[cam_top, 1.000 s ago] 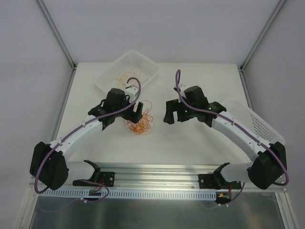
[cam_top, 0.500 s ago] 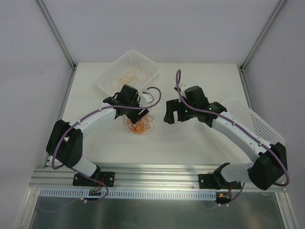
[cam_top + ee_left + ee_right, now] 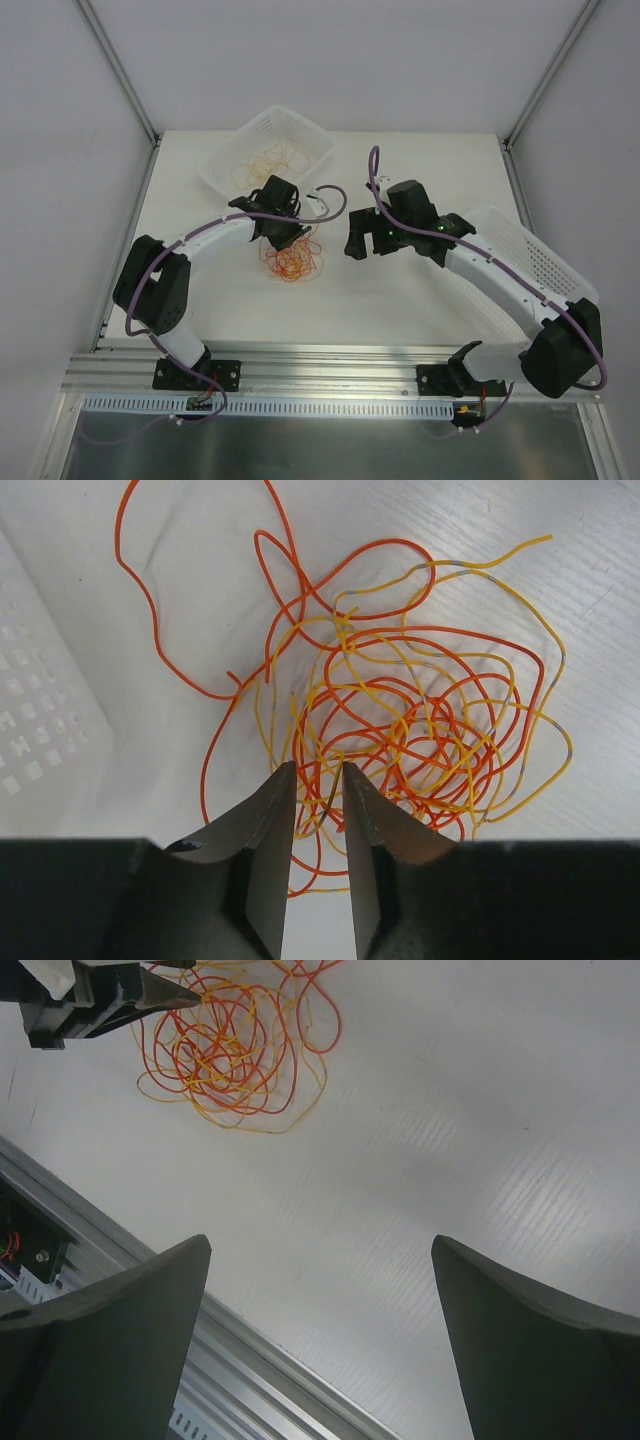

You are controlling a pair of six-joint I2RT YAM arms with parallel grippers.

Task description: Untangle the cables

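Observation:
A tangle of thin orange, red and yellow cables point(image 3: 290, 260) lies on the white table, left of centre. My left gripper point(image 3: 284, 236) is down at the tangle's far edge. In the left wrist view its jaws point(image 3: 316, 770) stand a narrow gap apart, with a few strands of the cables point(image 3: 420, 720) running loosely between the tips. My right gripper point(image 3: 356, 240) hovers wide open to the right of the pile, with nothing in it. The right wrist view shows the cables point(image 3: 230, 1055) at its upper left, with the left gripper point(image 3: 100, 1000) beside them.
A white mesh basket point(image 3: 312, 132) at the back left holds more orange strands point(image 3: 270, 158); its wall point(image 3: 40, 730) shows left of the tangle. A second white basket point(image 3: 540, 255) lies under the right arm. An aluminium rail point(image 3: 330, 350) runs along the near edge.
The left arm has swung right and down onto the tangle, and its jaws have narrowed from wide open to a small gap. The right arm has not moved.

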